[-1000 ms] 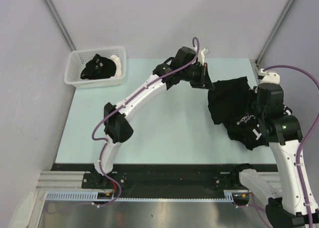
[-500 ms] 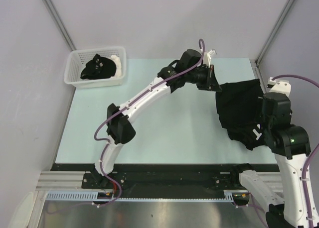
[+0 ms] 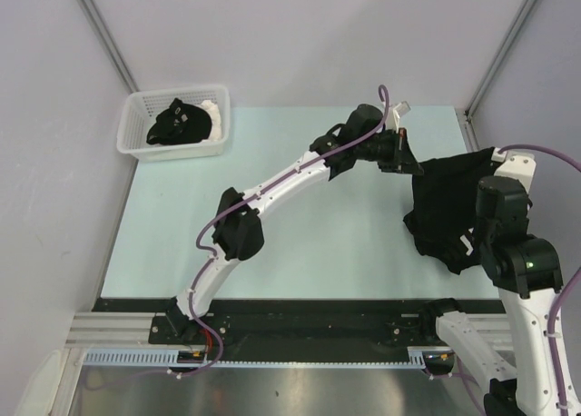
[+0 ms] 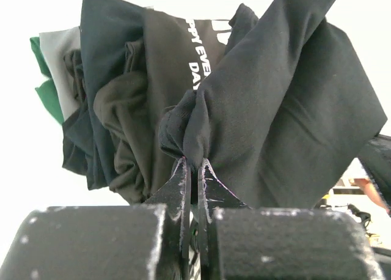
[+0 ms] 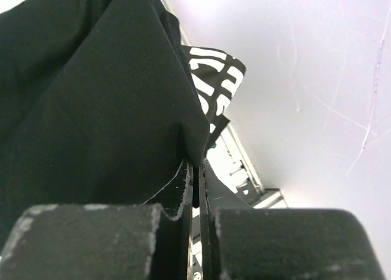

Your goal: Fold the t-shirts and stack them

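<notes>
A plain black t-shirt (image 3: 445, 207) hangs bunched over the table's right side, held up between both arms. My left gripper (image 3: 410, 160) is shut on its upper left corner; in the left wrist view the fabric (image 4: 263, 109) is pinched between the fingertips (image 4: 182, 170). My right gripper (image 3: 490, 154) is shut on the shirt's upper right edge; in the right wrist view the cloth (image 5: 91, 96) is clamped, with white print (image 5: 211, 72) behind it. Another black shirt (image 3: 177, 123) lies crumpled in the white basket (image 3: 145, 149).
The basket stands at the table's far left corner. Metal frame posts rise at the back left and back right (image 3: 504, 44). The light green table top (image 3: 300, 243) ends at a black rail along the near edge.
Both grippers have moved right and a little toward the near edge, carrying the shirt with them. The shirt has moved toward the right edge.
</notes>
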Controlling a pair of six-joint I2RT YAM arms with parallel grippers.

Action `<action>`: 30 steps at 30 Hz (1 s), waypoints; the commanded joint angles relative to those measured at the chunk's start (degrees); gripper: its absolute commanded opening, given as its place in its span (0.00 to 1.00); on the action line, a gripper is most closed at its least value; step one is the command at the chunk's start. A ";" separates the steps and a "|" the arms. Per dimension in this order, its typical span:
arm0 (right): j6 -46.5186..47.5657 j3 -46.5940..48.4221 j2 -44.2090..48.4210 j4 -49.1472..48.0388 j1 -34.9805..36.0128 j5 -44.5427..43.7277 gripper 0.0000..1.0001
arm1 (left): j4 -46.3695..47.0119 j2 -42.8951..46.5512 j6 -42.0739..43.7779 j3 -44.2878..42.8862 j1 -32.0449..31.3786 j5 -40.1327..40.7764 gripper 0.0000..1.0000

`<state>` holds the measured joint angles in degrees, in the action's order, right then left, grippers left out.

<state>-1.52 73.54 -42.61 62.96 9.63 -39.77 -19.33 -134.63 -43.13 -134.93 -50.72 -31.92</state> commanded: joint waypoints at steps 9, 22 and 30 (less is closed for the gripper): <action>9.78 -8.67 -0.19 -16.63 -3.73 -7.34 0.00 | 9.75 -3.97 -3.27 -4.20 0.18 0.37 0.00; 5.39 -12.10 -3.53 -23.93 -12.35 -1.10 0.00 | 11.95 -5.91 -4.76 -4.46 0.18 -0.16 0.00; -0.67 -15.26 -6.26 -23.85 -20.35 0.66 0.00 | 12.21 -6.26 -4.94 -4.02 0.18 -1.65 0.00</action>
<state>1.30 59.05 -48.66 42.02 -7.88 -37.67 -9.78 -141.29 -47.57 -136.25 -50.72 -32.01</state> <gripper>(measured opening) 0.021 0.025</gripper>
